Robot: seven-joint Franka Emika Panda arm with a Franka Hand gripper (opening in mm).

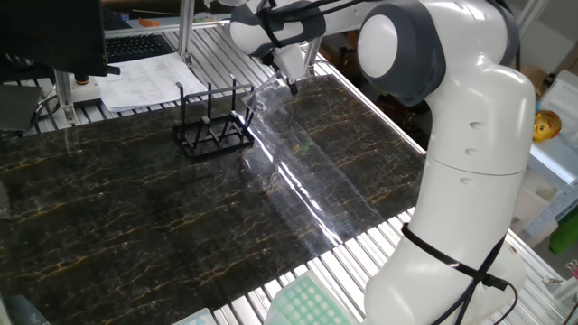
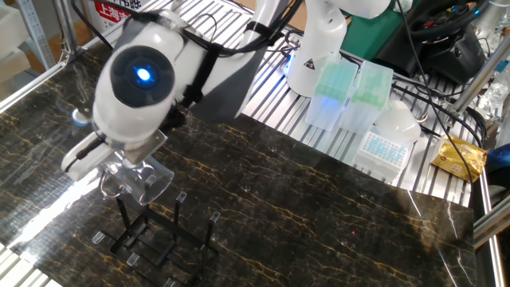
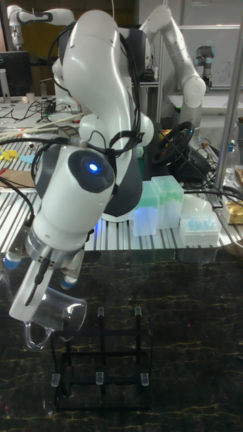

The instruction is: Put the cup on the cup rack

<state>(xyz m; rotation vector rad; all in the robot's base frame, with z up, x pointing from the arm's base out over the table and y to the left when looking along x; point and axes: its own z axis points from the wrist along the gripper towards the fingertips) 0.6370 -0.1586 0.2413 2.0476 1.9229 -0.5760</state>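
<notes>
The clear glass cup (image 1: 268, 95) (image 2: 146, 182) (image 3: 59, 317) hangs tilted on its side in the air, handle low, with my gripper (image 1: 292, 82) (image 2: 119, 166) (image 3: 35, 291) shut around its body. It sits just above and beside the nearest upright pegs of the black wire cup rack (image 1: 214, 127) (image 2: 158, 236) (image 3: 101, 368), which stands on the dark marble tabletop. Whether the cup touches a peg cannot be told. The pegs carry nothing.
Papers (image 1: 144, 79) and a keyboard (image 1: 135, 45) lie behind the rack on the slatted bench. Pipette tip boxes (image 2: 351, 92) (image 3: 169, 202) and the arm's base (image 2: 315, 48) stand at the table's far side. A yellow bag (image 2: 458, 158) lies at the right.
</notes>
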